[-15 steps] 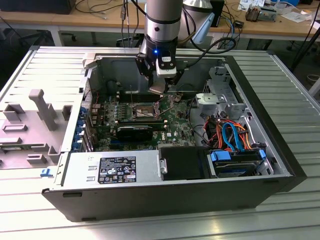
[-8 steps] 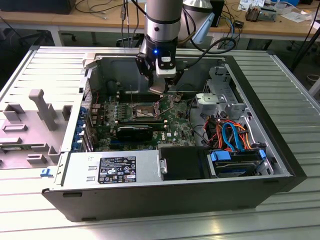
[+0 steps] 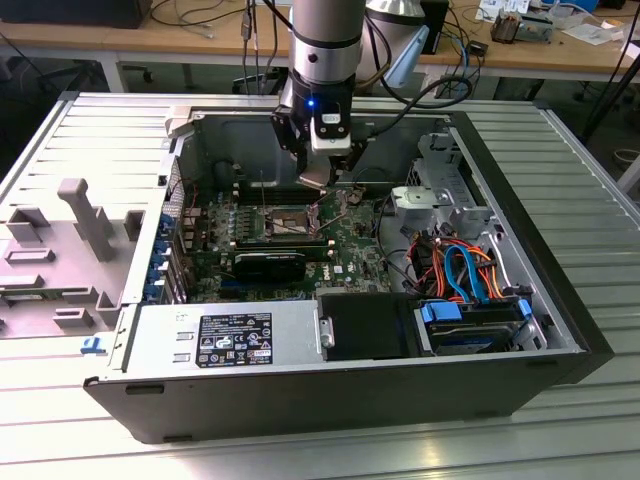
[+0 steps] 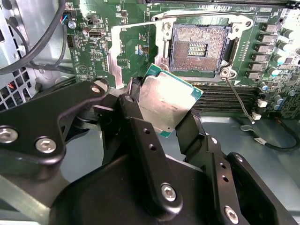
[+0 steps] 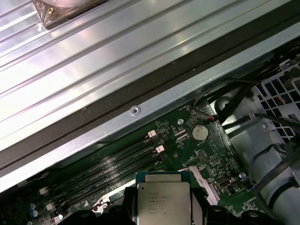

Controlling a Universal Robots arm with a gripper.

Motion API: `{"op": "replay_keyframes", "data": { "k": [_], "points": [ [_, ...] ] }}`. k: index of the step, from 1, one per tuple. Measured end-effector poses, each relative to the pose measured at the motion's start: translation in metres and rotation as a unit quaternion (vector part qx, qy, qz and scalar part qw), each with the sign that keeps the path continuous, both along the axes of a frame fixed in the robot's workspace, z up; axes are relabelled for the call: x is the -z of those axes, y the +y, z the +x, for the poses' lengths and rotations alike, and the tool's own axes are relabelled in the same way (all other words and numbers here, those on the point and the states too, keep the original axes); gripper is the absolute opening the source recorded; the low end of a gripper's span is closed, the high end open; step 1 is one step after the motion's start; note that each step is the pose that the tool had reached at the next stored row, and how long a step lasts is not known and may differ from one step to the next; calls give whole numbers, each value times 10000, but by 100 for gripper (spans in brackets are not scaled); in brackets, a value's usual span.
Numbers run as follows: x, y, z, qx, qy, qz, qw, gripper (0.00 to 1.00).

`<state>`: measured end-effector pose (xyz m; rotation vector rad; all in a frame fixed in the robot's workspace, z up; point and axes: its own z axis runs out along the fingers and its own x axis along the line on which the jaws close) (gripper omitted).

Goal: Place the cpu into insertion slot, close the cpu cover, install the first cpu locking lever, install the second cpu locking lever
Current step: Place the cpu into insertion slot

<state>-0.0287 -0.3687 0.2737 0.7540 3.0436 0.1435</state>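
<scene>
My gripper (image 3: 316, 182) hangs inside the open computer case, shut on the cpu (image 4: 166, 103), a flat square chip with a silvery top and green edge. The black fingers (image 4: 136, 110) clamp it on two opposite sides, and it is tilted in the second wrist view. The cpu (image 5: 163, 204) is also seen between the fingers in the first wrist view. The insertion slot (image 4: 201, 47) lies bare, its gold-brown contact field exposed, a short way from the chip. In the exterior view the insertion slot (image 3: 285, 218) is just below and left of the gripper. The cpu cover (image 4: 112, 54) is swung open beside the socket. A wire locking lever (image 4: 236, 96) sticks out, unlatched.
Long black memory slots (image 5: 122, 157) run beside the socket. A power supply (image 3: 225, 340) fills the case's front. A drive bay with blue and orange cables (image 3: 465, 275) sits at the exterior view's right. A grey plastic part (image 3: 60, 250) lies outside the case.
</scene>
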Motion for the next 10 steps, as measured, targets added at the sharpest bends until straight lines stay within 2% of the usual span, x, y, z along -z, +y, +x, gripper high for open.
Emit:
{"op": "replay_keyframes", "data": {
  "k": [10],
  "points": [
    [1,-1,0,88,0,0,10000,55]
  ]
}}
